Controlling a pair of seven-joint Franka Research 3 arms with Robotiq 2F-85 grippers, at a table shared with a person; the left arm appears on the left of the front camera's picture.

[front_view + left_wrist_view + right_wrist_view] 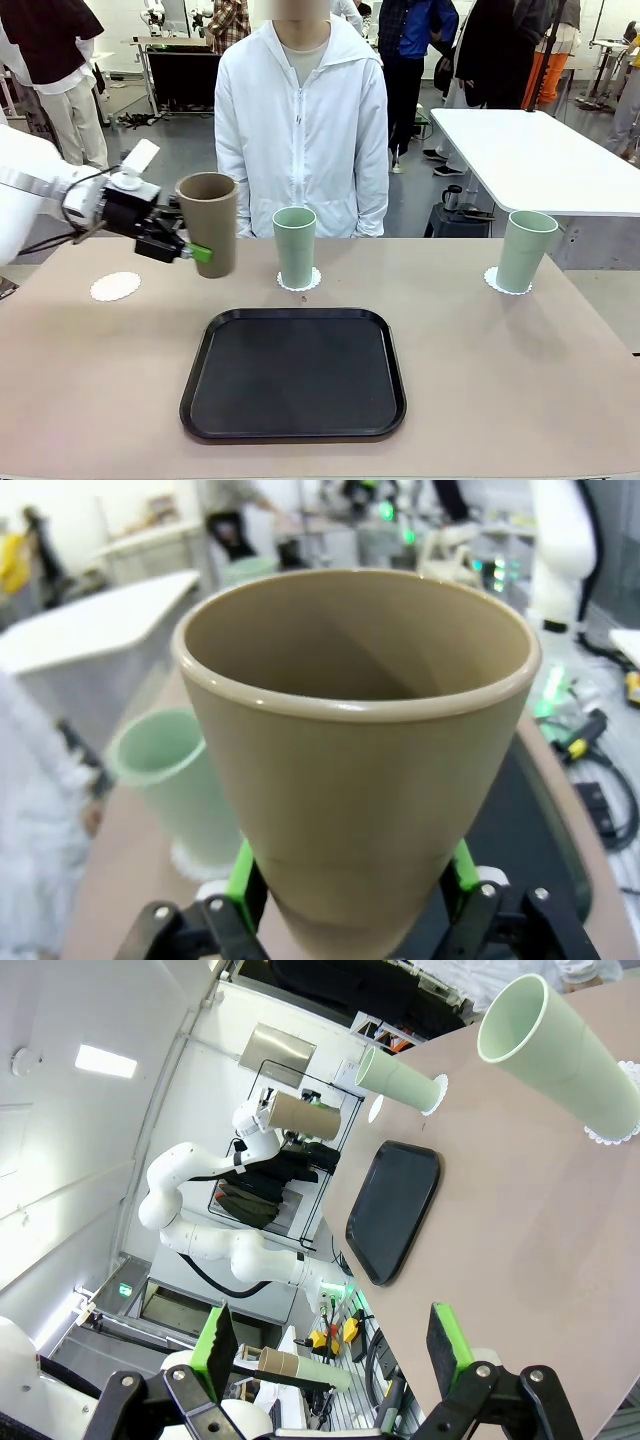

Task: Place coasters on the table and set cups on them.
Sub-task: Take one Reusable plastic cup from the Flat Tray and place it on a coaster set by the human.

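The left gripper (190,249) is clenched on the tan cup (208,223), held upright above the table (520,380); the bare coaster (115,286) lies to the cup's left and lower, nearest this arm; the right gripper (335,1345) is spread wide, nothing held.

Tan cup (208,222) held aloft, mint cups (295,246) on coasters (116,286)

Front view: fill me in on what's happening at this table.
The left gripper holds the tan-brown cup above the table, short of the bare coaster. Two mint cups already stand on coasters. The right gripper hangs open, holding nothing. A person stands at the far side behind the black tray.
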